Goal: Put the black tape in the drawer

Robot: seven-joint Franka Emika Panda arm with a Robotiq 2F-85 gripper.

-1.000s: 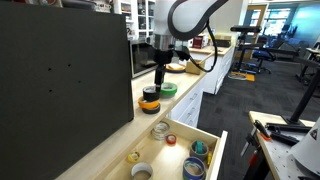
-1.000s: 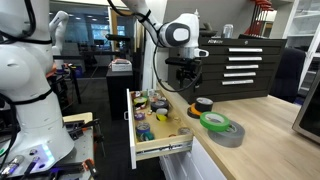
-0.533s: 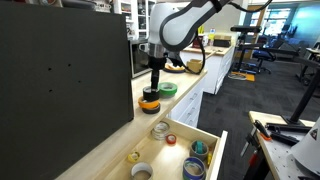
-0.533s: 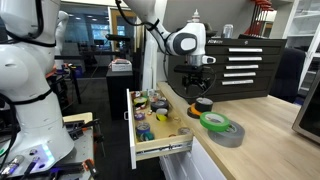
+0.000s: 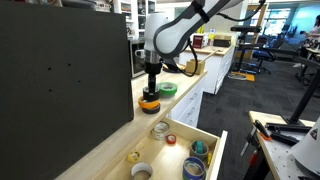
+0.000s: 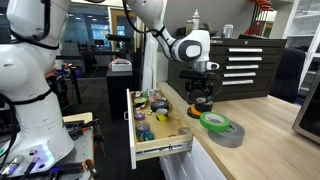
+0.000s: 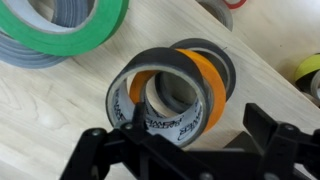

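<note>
Lowered since the earlier frames, the gripper [image 7: 178, 125] now sits directly over the stack of rolls, seen also in both exterior views [image 5: 151, 88] [image 6: 201, 95]. Its jaws stand spread, one finger over the black tape's hole and the other outside the roll, with no clamping evident; nothing is held. This straddle appears intended to pinch the roll across its outer wall. The black tape lies on the wooden counter [image 7: 40, 120], resting on an orange roll [image 7: 210, 90] that is offset beneath it, near a green roll [image 7: 70, 30]. It lies flat, its hole facing straight up, so its axis is vertical; being round, it has no long axis in plan. The drawer [image 5: 218, 155] [image 6: 160, 150] stands pulled out below the counter edge, apart from the stack, ready to receive it.
</note>
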